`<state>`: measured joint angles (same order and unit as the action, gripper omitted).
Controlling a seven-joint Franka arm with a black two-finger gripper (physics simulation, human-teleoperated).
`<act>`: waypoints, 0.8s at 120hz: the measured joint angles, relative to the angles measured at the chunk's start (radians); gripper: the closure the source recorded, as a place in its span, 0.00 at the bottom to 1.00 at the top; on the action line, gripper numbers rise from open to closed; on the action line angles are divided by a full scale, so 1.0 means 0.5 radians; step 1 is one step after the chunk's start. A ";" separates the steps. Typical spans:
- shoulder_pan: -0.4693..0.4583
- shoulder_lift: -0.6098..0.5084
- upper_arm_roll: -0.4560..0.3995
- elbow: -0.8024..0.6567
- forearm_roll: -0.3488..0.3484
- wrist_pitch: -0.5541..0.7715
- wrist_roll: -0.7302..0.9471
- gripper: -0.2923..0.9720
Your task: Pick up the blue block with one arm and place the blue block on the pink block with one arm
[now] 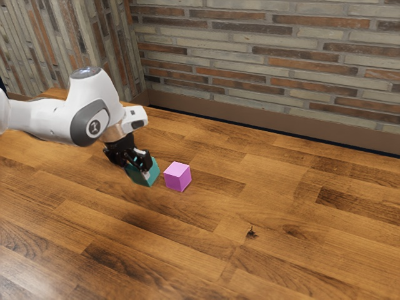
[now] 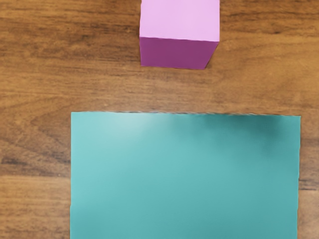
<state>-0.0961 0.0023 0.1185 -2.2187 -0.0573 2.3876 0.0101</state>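
Observation:
A teal-blue block [image 1: 145, 174] is gripped between the black fingers of my gripper [image 1: 139, 165], tilted and close over the wooden table. In the wrist view the same block [image 2: 184, 177] looms large just under my hand. The pink block [image 1: 177, 176] sits on the table a short gap away toward the exterior view's right, apart from the blue one. Seen from the wrist, the pink block [image 2: 179, 32] lies just beyond the held block's far edge, upright with its top face lit.
The wooden table [image 1: 262, 212] stretches wide to the exterior view's right and front. A brick wall [image 1: 269, 56] runs along the back edge. A small dark knot [image 1: 251, 232] marks the wood in front.

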 joint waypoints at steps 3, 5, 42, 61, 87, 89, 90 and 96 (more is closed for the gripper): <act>-0.012 0.028 0.015 0.065 0.014 -0.020 -0.005 0.63; -0.012 0.046 0.018 0.102 0.021 -0.032 -0.008 0.63; 0.053 0.396 0.015 0.578 0.074 -0.145 -0.051 0.62; 0.073 0.526 0.005 0.727 0.064 -0.165 -0.071 0.62; 0.074 0.639 -0.056 0.863 0.054 -0.331 -0.136 0.61; 0.074 0.659 -0.058 0.887 0.053 -0.344 -0.140 0.61; 0.074 0.669 -0.059 0.898 0.053 -0.350 -0.142 0.61; 0.073 0.711 -0.063 0.947 0.051 -0.382 -0.152 0.61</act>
<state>-0.0597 0.3576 0.0869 -1.7451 -0.0316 2.1963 -0.0659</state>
